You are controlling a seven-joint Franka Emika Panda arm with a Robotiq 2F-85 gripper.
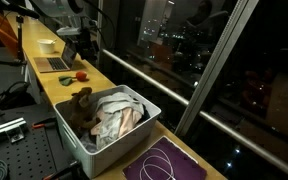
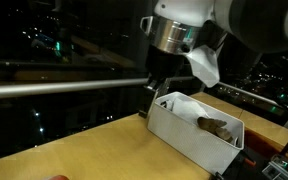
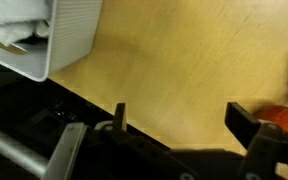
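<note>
Wooden table (image 3: 184, 60) is seen beneath the wide, empty claw (image 3: 179, 120), while cloths (image 1: 112, 108) are already laid in the bin (image 3: 69, 40) beside it, a red thing (image 3: 282, 118) left outside near it.

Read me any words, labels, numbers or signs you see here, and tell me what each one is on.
None can be read: the white bin, the wooden table, the purple mat and the pincer show no lettering.
</note>
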